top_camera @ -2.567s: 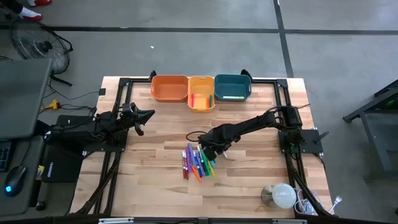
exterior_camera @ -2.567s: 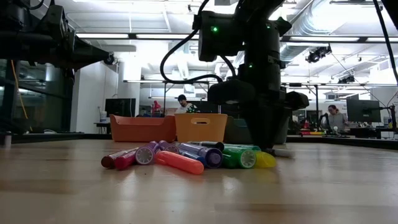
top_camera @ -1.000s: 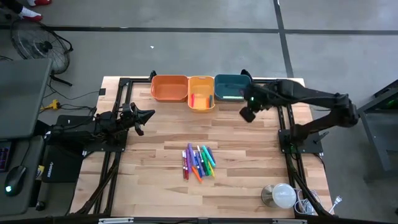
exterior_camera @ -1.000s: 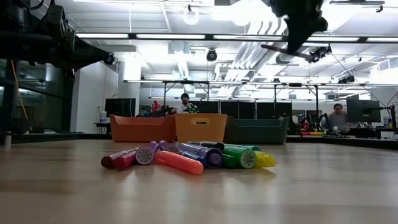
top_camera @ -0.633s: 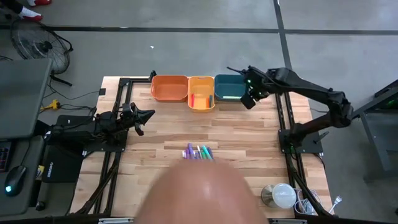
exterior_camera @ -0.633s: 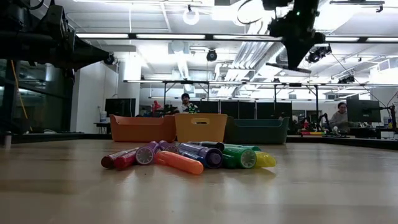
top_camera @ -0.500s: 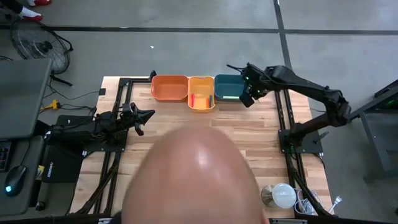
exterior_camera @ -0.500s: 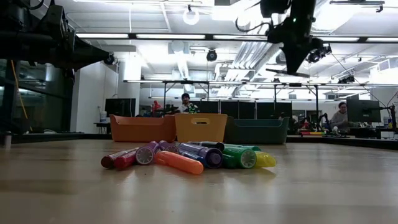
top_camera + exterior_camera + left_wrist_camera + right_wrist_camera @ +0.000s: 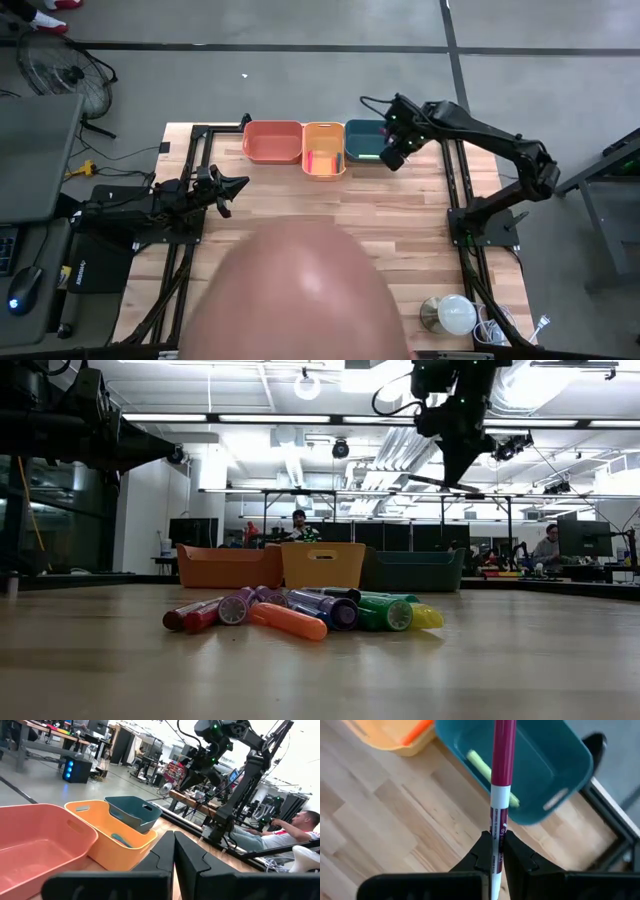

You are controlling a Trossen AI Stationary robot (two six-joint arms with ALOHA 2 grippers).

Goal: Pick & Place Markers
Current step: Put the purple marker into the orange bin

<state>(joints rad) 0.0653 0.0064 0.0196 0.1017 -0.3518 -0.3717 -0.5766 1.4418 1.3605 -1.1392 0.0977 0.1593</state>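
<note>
The markers (image 9: 300, 612) lie in a heap on the tabletop; in the high view a blurred pink shape hides them. My right gripper (image 9: 392, 156) hangs high over the teal bin (image 9: 362, 131) at the far edge, shut on a magenta-and-white marker (image 9: 498, 795). A yellow-green marker (image 9: 485, 767) lies in that bin, and an orange one (image 9: 417, 730) lies in the yellow bin (image 9: 323, 127). My left gripper (image 9: 240, 182) waits shut and holds nothing at the table's left side. My right gripper pinches the marker's white barrel (image 9: 496, 837) between its two fingers. The fingers come from above, slanting steeply down, and lie across it. The marker is lifted clear and about level, its magenta end (image 9: 503, 750) out over the teal bin.
An orange bin (image 9: 272, 126) stands left of the yellow one in the row at the far edge. A large blurred pink shape (image 9: 300, 290) close to the overhead camera covers the table's middle and near part. A white round object (image 9: 455, 315) sits at the near right corner.
My right gripper has carried the marker toward the far edge and a little right, ending over the teal bin, still shut on it. The blurred pink shape has come into the high view from the near side and now covers the markers.
</note>
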